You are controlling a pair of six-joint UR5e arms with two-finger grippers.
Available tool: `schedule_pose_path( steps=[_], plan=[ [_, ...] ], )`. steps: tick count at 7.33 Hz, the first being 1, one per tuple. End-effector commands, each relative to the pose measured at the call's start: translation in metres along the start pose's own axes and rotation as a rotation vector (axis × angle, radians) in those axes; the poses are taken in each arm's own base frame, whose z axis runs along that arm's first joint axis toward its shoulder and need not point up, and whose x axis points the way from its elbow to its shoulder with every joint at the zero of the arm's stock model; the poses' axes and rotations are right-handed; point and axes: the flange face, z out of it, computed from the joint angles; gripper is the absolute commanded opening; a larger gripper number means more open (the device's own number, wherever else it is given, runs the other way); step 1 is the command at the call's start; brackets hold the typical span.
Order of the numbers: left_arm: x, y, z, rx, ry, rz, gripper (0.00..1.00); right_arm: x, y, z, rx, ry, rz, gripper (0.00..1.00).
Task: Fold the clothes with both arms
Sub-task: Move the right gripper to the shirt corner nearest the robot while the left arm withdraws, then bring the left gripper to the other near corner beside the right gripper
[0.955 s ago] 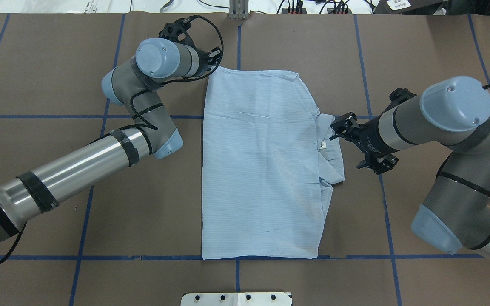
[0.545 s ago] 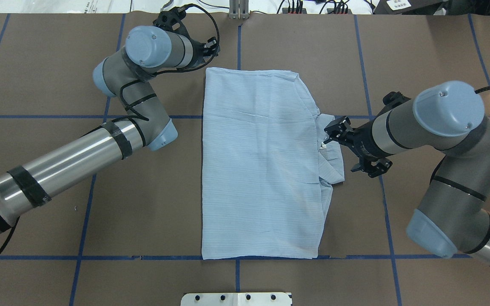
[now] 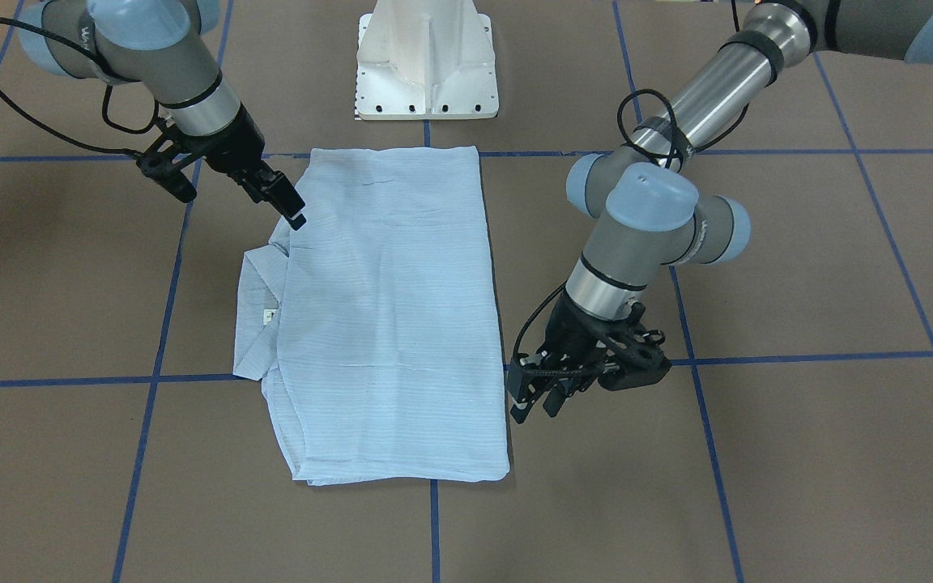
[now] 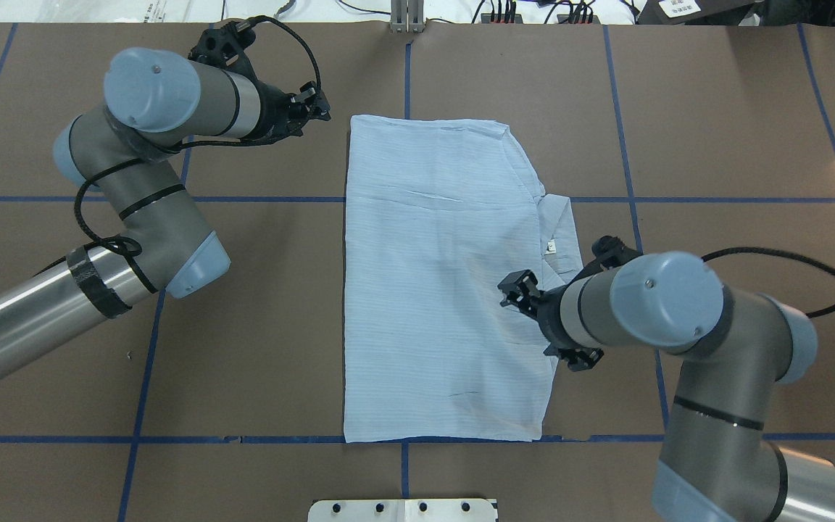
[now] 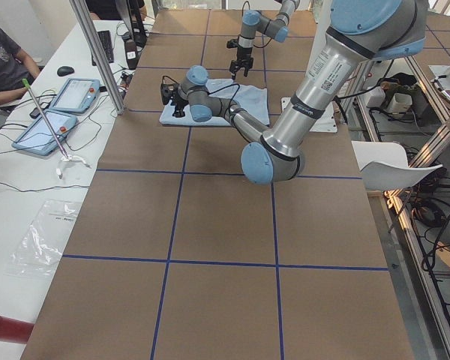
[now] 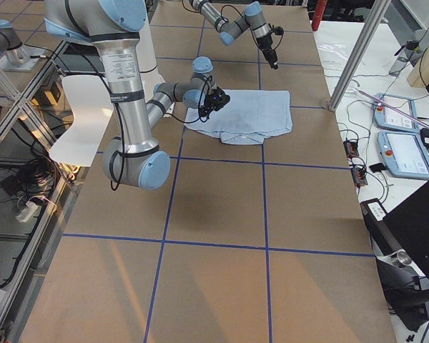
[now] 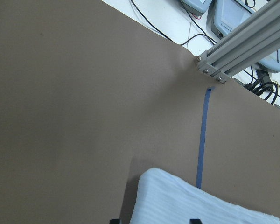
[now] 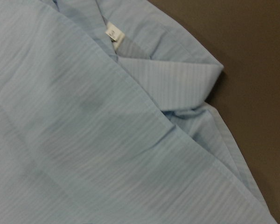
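The light blue striped shirt (image 4: 439,290) lies folded into a flat rectangle in the middle of the table, also seen in the front view (image 3: 385,316). Its collar (image 4: 561,235) with the white neck tag (image 4: 551,246) sticks out on the right side. My left gripper (image 4: 318,106) is open and empty, just left of the shirt's far left corner (image 7: 177,196), apart from it. My right gripper (image 4: 513,290) hovers over the shirt's right edge, just nearer than the collar. It looks open and holds nothing. The right wrist view shows only collar (image 8: 177,79), cloth and table.
The white pedestal base (image 4: 403,510) stands at the near edge of the brown table, which has blue tape lines (image 4: 171,198). An aluminium post (image 7: 233,51) and cables stand past the far edge. Tablets (image 5: 75,94) and a seated person (image 5: 4,64) are beyond it.
My left gripper has drawn back leftward from the shirt's far left corner. My right gripper has swung from the collar toward the near side and onto the shirt's right edge. The shirt has not moved.
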Motion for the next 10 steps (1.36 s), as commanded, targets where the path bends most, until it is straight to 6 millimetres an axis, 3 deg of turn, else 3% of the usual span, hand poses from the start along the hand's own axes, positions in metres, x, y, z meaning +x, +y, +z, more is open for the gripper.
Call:
schedule_pose_path(
  steps=[1,2,5,6,8,10],
  plan=[
    [0.000,0.002,-0.011,0.000,0.003,-0.001,0.58,0.031,0.052,0.025,0.039,0.047,0.106,1.00],
    [-0.003,0.003,-0.010,-0.001,0.000,-0.004,0.58,0.044,0.076,0.032,0.056,0.047,0.108,1.00],
    [-0.005,0.005,-0.011,-0.001,0.000,-0.008,0.58,0.068,0.098,0.043,0.067,0.079,0.162,1.00],
    [-0.004,0.006,-0.011,-0.001,0.000,-0.007,0.58,0.067,0.103,0.044,0.063,0.079,0.159,1.00],
    [-0.005,0.007,-0.011,-0.001,0.000,-0.007,0.58,0.062,0.088,0.048,0.089,0.076,0.171,0.99],
    [-0.010,0.007,-0.010,0.000,-0.008,-0.010,0.58,0.060,0.086,0.049,0.097,0.075,0.177,0.92]
  ],
)
